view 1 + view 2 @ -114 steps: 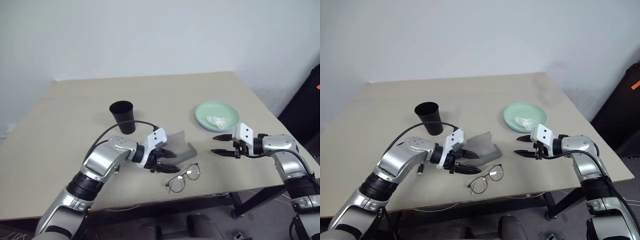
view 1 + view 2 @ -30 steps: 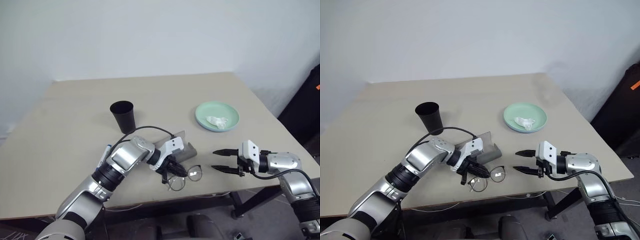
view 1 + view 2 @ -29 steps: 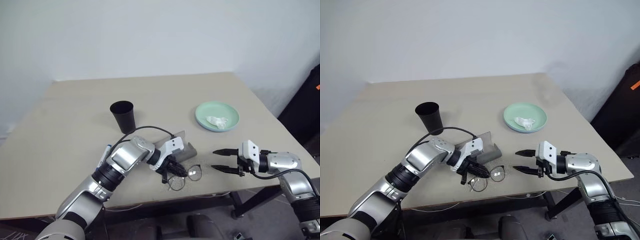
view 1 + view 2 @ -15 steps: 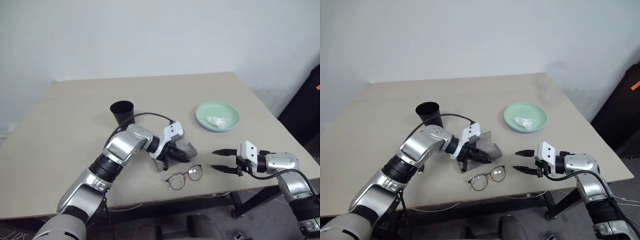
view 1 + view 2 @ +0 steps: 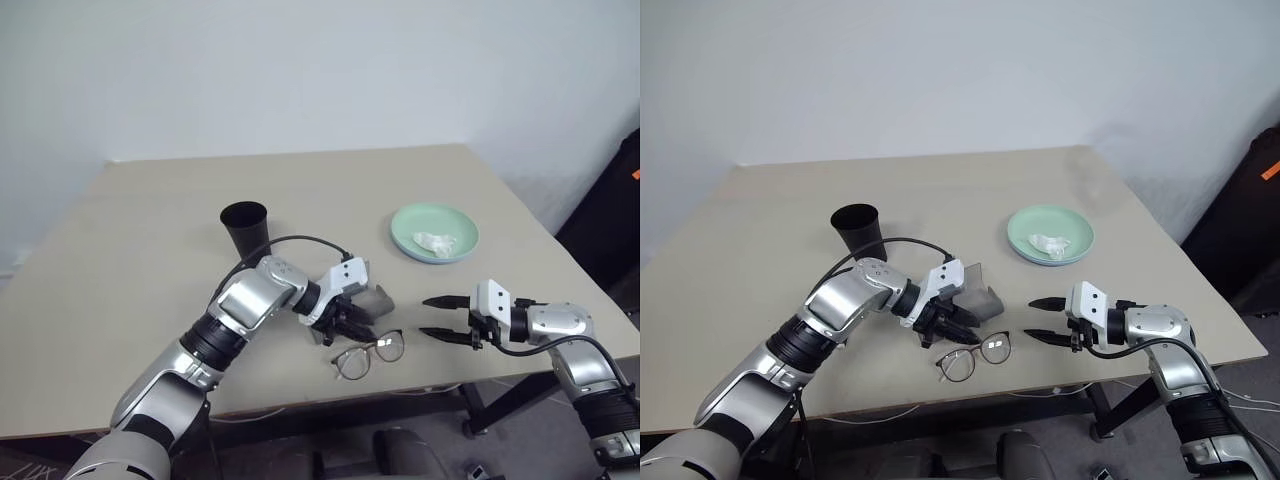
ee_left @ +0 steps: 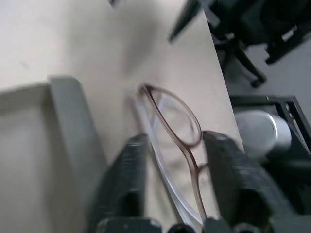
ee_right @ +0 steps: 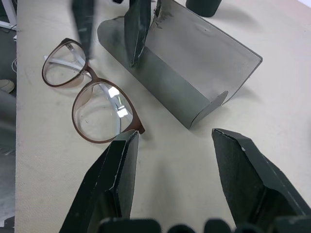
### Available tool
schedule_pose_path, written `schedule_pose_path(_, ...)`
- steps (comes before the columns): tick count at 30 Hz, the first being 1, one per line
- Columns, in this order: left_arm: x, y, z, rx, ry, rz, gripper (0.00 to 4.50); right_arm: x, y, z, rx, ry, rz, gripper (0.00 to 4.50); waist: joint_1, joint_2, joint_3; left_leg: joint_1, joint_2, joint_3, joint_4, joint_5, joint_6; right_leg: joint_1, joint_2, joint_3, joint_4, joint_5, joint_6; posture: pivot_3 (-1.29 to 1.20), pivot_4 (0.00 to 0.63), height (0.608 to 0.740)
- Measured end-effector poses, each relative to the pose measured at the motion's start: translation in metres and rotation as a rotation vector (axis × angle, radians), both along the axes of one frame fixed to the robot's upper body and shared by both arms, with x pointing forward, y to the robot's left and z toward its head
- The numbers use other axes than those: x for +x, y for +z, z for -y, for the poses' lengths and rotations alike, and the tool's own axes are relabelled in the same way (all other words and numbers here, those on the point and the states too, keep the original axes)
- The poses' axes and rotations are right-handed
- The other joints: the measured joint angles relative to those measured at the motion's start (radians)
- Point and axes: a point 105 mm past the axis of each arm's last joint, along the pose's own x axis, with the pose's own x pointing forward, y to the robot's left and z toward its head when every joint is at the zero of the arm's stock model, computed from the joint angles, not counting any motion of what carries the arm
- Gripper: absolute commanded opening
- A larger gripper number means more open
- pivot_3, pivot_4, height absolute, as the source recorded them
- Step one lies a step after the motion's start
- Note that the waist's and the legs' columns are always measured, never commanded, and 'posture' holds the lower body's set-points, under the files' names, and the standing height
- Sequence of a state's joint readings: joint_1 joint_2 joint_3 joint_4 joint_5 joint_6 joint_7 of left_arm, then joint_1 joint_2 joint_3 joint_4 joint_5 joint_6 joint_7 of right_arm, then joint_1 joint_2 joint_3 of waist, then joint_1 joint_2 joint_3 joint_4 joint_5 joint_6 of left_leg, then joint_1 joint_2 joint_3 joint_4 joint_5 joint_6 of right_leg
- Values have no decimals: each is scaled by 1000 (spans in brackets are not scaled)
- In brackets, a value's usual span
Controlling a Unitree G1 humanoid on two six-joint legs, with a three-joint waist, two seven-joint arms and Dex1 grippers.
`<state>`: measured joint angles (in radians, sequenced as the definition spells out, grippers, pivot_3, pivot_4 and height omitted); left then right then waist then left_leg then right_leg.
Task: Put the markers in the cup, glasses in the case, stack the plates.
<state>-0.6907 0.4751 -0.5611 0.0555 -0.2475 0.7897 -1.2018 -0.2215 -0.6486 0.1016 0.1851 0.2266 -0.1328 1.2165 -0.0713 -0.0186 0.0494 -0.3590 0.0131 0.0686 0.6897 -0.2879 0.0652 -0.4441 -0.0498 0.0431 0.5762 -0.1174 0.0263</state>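
Risk: glasses (image 5: 367,353) lie close to the near tabletop (image 5: 150,240) edge; a clumsy nudge could push them off.
Glasses: flat, just near of the open case (image 5: 365,298), under left hand (image 5: 350,322).
Left hand: fingers apart, empty.
Right hand (image 5: 437,317): open, empty, right of glasses.

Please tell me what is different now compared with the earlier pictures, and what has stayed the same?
The left gripper, which a moment ago was over the case, moved forward toward the glasses and now has its jaws apart above them. The glasses lie free on the table, slightly shifted. The right gripper moved nearer the table's front edge; its jaws remain open. Cup and plates are unchanged.
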Motion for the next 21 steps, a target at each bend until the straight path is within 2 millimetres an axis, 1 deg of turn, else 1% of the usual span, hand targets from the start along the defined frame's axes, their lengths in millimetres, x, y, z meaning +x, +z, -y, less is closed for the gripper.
schedule_pose_path(9, -3, -6, 0, 29, -38, 1, 2020, 2, 0, -1, 0, -10, 7, 2609, 0, 0, 0, 0, 0, 0, 1, 0, 0, 0, 0, 0, 0, 0, 0, 0, 0, 740)
schedule_pose_path(12, -6, -13, 0, 53, -57, -21, 1460, 3, -2, -1, -10, -15, 7, 2609, 0, 0, 0, 0, 0, 0, 1, 0, 0, 0, 0, 0, 0, 0, 0, 0, 0, 740)
schedule_pose_path(14, -8, -14, 2, 55, -70, -23, 848, 3, -2, -1, -13, -16, 8, 2609, 0, 0, 0, 0, 0, 0, 1, 0, 0, 0, 0, 0, 0, 0, 0, 0, 0, 740)
schedule_pose_path(15, -8, -14, 2, 54, -73, -25, 439, 3, -2, -1, -13, -17, 8, 2609, 0, 0, 0, 0, 0, 0, 1, 0, 0, 0, 0, 0, 0, 0, 0, 0, 0, 740)
schedule_pose_path(16, -8, -15, 2, 54, -74, -29, 133, 3, -2, -1, -13, -18, 8, 2609, 0, 0, 0, 0, 0, 0, 1, 0, 0, 0, 0, 0, 0, 0, 0, 0, 0, 740)
schedule_pose_path(17, -8, -14, 3, 51, -74, -32, 28, 3, -2, -1, -13, -19, 9, 2609, 0, 0, 0, 0, 0, 0, 1, 0, 0, 0, 0, 0, 0, 0, 0, 0, 0, 740)
schedule_pose_path(21, -6, -14, 4, 52, -77, -32, 28, 4, -2, 0, -11, -25, 12, 2609, 0, 0, 0, 0, 0, 0, 2, 0, 0, 0, 0, 0, 0, 0, 0, 0, 0, 740)
